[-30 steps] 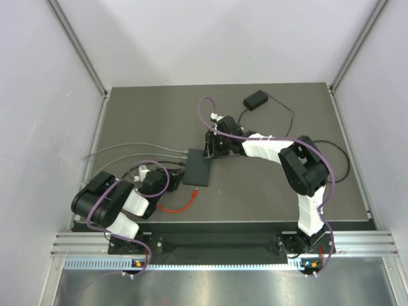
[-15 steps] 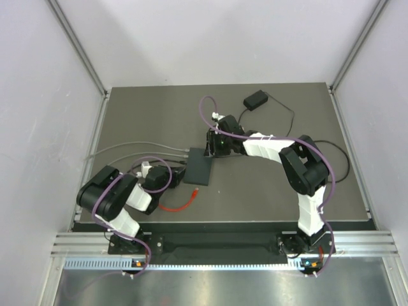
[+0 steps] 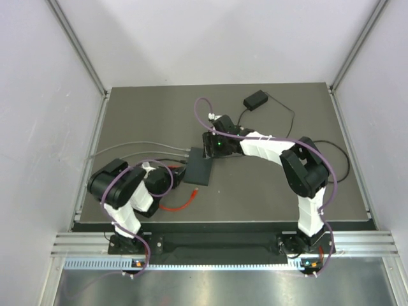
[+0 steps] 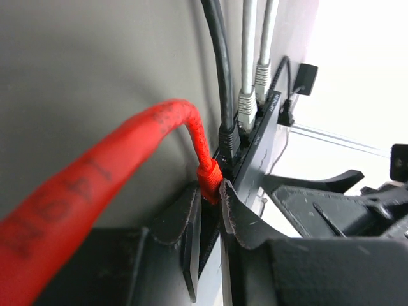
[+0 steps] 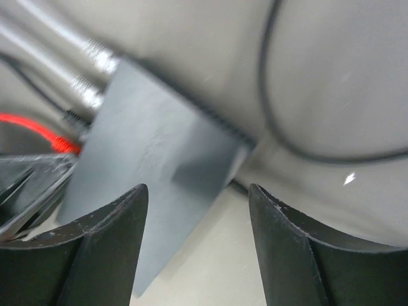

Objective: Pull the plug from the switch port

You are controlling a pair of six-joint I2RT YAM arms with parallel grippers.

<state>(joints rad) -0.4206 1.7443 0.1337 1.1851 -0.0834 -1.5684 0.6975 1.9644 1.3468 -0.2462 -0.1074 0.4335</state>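
My left fingers (image 4: 225, 195): narrowed over the last second, now pinching the red plug (image 4: 208, 177), which sits in the switch (image 3: 199, 169), 9 o'clock edge. My right fingers (image 5: 275, 211): widened, apart over the switch. I judge the pull ready.

The left arm (image 3: 121, 215) and right arm (image 3: 261, 146) combine white link shells with black joint housings. A purple cable (image 3: 196, 108) loops along each arm. The right hand (image 5: 197, 189) carries two curved matte-black fingers (image 5: 108, 242), scuffed along the edges.
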